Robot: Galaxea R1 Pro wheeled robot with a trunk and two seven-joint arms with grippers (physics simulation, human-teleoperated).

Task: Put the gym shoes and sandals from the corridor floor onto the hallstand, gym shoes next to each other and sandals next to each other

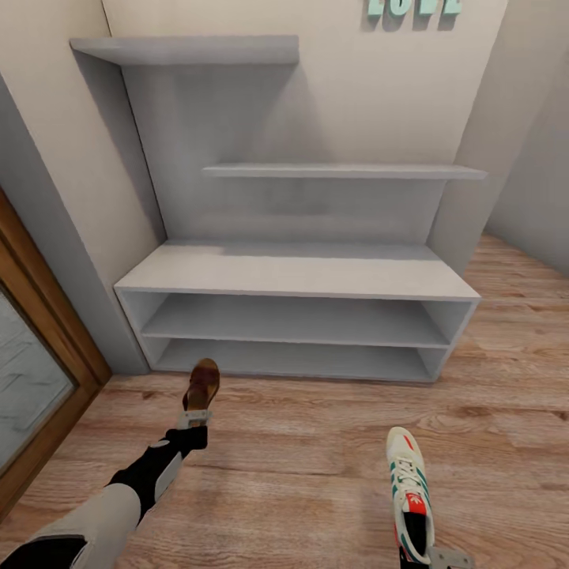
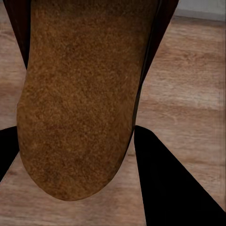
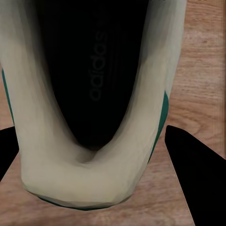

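The hallstand (image 1: 300,270) stands against the wall ahead, with its bench top and both lower shelf slots bare. My left gripper (image 1: 194,417) is shut on the heel of a brown sandal (image 1: 202,383), which it holds toe-forward just before the lower left slot. In the left wrist view the sandal's tan sole (image 2: 80,103) sits between the dark fingers (image 2: 165,183). My right gripper (image 1: 433,558) is shut on the heel of a white gym shoe (image 1: 408,486) with green stripes, over the corridor floor (image 1: 300,458). In the right wrist view, the shoe's heel opening (image 3: 94,94) faces the camera.
A wooden door frame with a glass panel (image 1: 43,348) runs along the left. Stepped wall shelves (image 1: 340,171) rise above the bench, and teal letters (image 1: 412,6) hang on the wall. A wall closes in on the left side of the rack. Open floor lies to the right.
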